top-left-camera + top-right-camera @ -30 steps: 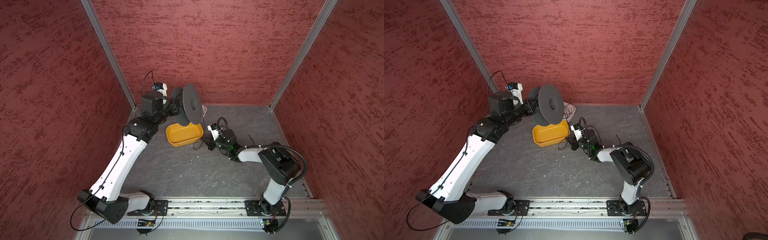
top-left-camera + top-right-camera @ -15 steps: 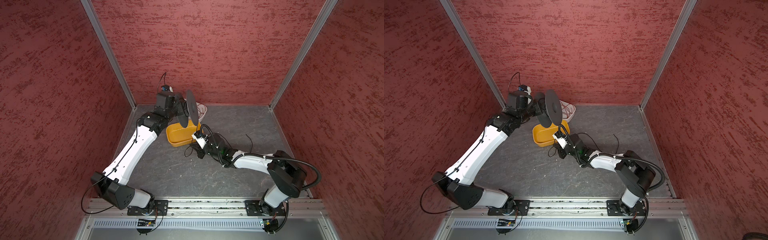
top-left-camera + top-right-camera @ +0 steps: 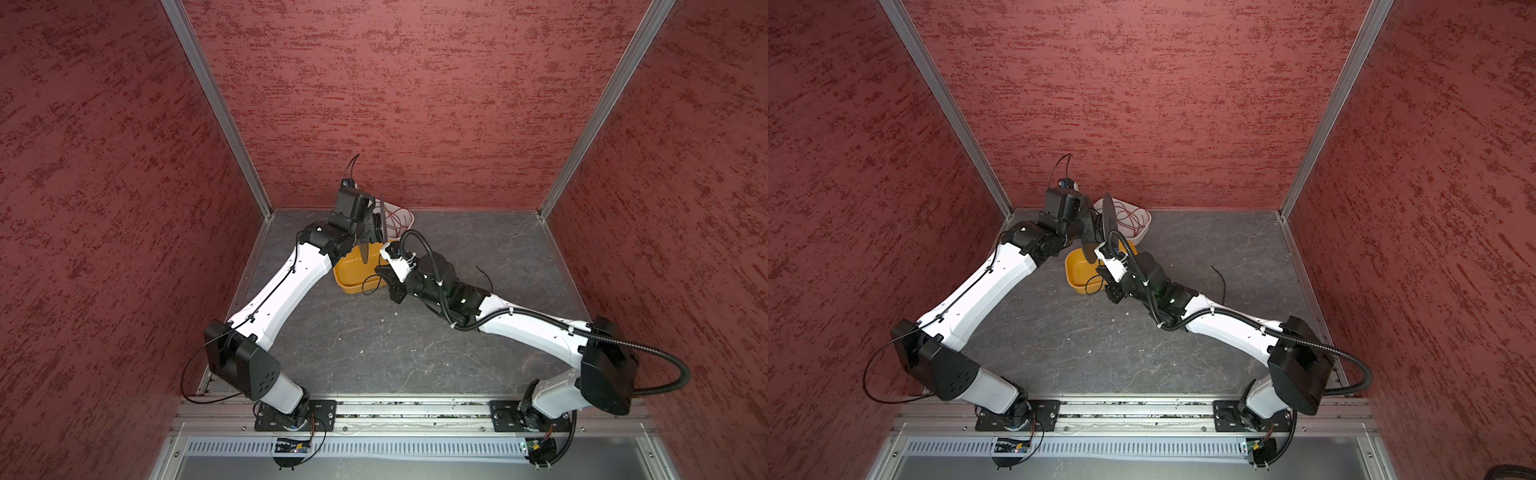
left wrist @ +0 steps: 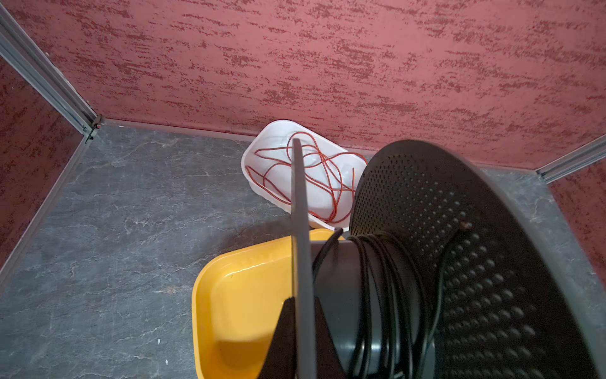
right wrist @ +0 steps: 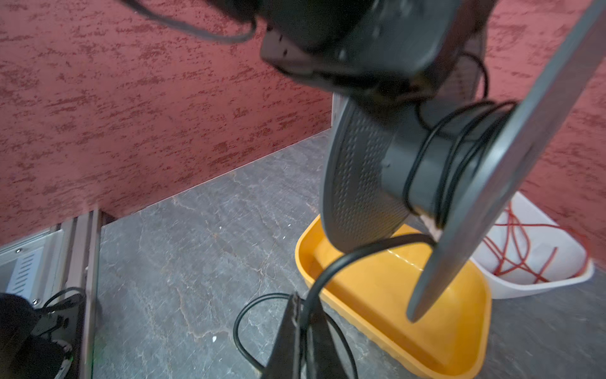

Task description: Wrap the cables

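Note:
A black spool (image 4: 459, 246) hangs over the yellow tray (image 4: 203, 295), and my left gripper (image 4: 303, 300) is shut on the thin edge of one flange. Several turns of the thin black cable (image 4: 387, 279) lie round its hub. In the right wrist view the cable (image 5: 360, 252) runs from the spool (image 5: 357, 170) down to my right gripper (image 5: 303, 302), which is shut on it just off the tray's near rim. In both top views the spool (image 3: 380, 216) (image 3: 1108, 216) stands edge-on, with the right gripper (image 3: 382, 276) (image 3: 1102, 278) close below it. A loose cable tail (image 3: 484, 276) lies on the floor.
A white tray (image 4: 262, 154) (image 3: 409, 216) holding a tangled red wire sits against the back wall, right behind the yellow tray (image 3: 353, 278) (image 3: 1077, 274). Red walls close in the back and both sides. The right arm's ribbed hose (image 3: 424, 245) arches over its wrist.
The left arm has lowered the spool above the trays, turning it edge-on. The right gripper has moved left to the yellow tray, still gripping the cable.

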`<move>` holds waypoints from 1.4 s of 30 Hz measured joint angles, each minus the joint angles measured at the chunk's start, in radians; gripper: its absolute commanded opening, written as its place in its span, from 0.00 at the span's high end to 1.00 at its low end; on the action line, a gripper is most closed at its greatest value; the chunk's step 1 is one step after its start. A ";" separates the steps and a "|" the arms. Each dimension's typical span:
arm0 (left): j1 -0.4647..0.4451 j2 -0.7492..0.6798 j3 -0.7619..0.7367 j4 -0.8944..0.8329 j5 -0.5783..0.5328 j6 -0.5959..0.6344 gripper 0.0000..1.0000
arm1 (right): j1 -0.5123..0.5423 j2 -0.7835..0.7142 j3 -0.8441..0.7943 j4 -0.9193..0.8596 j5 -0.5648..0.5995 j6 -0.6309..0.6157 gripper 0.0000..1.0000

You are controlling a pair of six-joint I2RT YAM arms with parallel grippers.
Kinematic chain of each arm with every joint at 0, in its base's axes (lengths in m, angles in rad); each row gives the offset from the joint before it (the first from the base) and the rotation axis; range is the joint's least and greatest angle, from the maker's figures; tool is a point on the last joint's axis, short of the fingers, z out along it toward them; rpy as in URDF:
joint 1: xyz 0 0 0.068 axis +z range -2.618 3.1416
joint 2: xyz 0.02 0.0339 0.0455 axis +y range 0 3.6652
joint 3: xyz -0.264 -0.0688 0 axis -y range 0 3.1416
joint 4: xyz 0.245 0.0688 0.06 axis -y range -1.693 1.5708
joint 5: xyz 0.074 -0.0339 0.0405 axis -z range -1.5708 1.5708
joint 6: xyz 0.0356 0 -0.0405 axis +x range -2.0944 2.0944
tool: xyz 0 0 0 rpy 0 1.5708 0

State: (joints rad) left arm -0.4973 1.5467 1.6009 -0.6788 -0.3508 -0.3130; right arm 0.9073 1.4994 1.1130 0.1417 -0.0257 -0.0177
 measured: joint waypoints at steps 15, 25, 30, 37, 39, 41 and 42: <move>-0.066 0.003 0.000 -0.061 -0.100 0.156 1.00 | -0.119 -0.016 0.165 -0.266 0.205 -0.106 1.00; -0.126 0.002 -0.004 -0.049 -0.093 0.211 1.00 | -0.199 0.043 0.302 -0.308 0.259 -0.121 1.00; -0.148 -0.001 -0.020 -0.017 -0.092 0.236 1.00 | -0.251 0.144 0.420 -0.362 0.251 -0.113 0.99; -0.165 -0.003 -0.031 0.005 -0.063 0.262 1.00 | -0.325 0.232 0.492 -0.425 0.154 -0.089 0.93; -0.168 -0.003 -0.031 0.008 -0.047 0.267 1.00 | -0.347 0.251 0.496 -0.429 0.111 -0.077 0.92; -0.169 -0.003 -0.031 0.006 -0.035 0.269 1.00 | -0.370 0.269 0.496 -0.428 0.067 -0.061 0.87; -0.169 -0.003 -0.031 0.003 -0.029 0.269 1.00 | -0.383 0.278 0.494 -0.426 0.044 -0.051 0.85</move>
State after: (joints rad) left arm -0.6662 1.5436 1.5696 -0.6758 -0.3794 -0.0437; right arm 0.5247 1.7771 1.6070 -0.2844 0.0185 -0.0689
